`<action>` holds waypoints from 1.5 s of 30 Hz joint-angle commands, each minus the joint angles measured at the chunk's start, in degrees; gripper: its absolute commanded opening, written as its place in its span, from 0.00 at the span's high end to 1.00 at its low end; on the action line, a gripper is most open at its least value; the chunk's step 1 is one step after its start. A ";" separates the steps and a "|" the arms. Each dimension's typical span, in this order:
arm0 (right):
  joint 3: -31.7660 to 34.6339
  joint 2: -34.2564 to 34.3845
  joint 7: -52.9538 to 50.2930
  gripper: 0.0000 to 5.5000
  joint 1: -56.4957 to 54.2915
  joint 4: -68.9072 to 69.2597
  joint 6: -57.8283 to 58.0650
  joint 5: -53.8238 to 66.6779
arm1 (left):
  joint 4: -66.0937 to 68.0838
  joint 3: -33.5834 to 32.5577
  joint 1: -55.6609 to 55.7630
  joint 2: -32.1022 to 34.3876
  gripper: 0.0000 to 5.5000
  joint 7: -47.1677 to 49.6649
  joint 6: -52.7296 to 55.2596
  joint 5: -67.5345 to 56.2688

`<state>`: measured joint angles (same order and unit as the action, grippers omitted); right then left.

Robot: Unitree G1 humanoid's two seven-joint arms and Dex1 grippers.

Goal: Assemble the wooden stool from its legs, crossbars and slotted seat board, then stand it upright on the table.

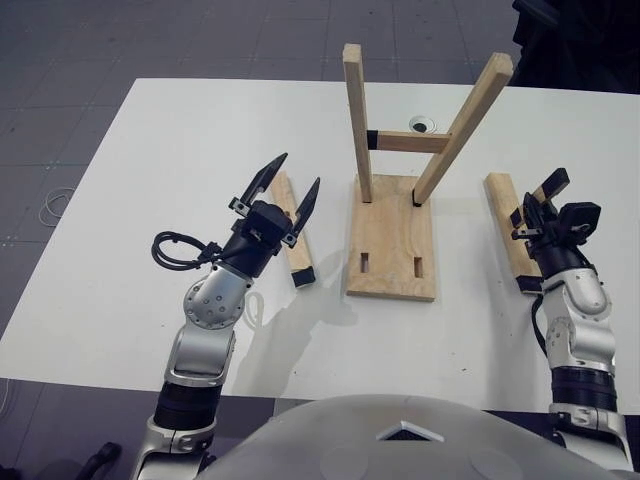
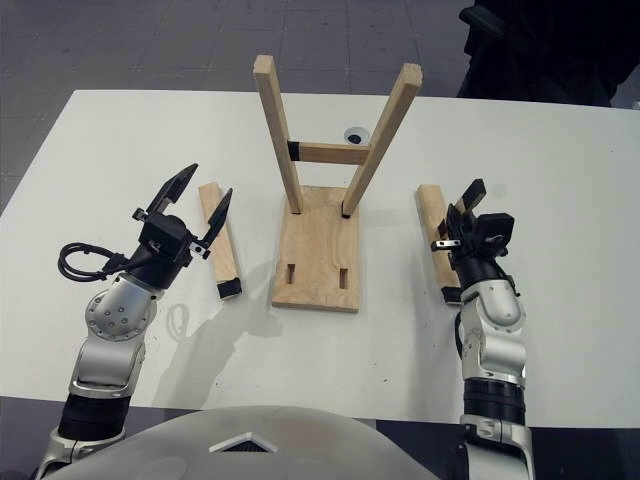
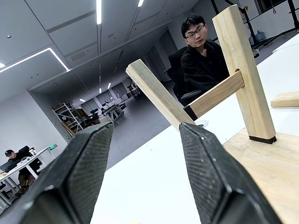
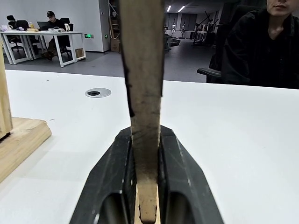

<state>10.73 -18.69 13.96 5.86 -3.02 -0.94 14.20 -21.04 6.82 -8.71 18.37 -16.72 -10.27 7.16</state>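
The slotted seat board (image 1: 391,240) lies flat at mid-table. Two legs (image 1: 357,120) (image 1: 466,122) stand in its far slots, joined by a crossbar (image 1: 411,142). The two near slots (image 1: 365,262) are vacant. A loose leg (image 1: 299,252) lies left of the board; my left gripper (image 1: 298,171) hovers partly open well above it. Another loose leg (image 1: 502,205) lies right of the board. Over it, my right gripper (image 1: 540,212) is shut on a short wooden crossbar (image 4: 142,70) that sticks up from between the fingers.
A round cable grommet (image 1: 423,124) sits in the white table (image 1: 180,150) behind the standing legs. Open tabletop stretches to the far left, far right and along the near edge. A person sits behind the table's far side.
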 commanded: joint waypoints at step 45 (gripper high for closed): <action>2.66 0.38 -5.90 0.67 -4.59 39.39 27.38 1.31 | 1.10 0.07 -0.08 0.01 0.53 0.27 -1.10 1.01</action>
<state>12.49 -17.57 8.91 4.65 33.58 22.65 13.83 -20.44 6.82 -8.53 18.38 -16.58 -11.42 7.61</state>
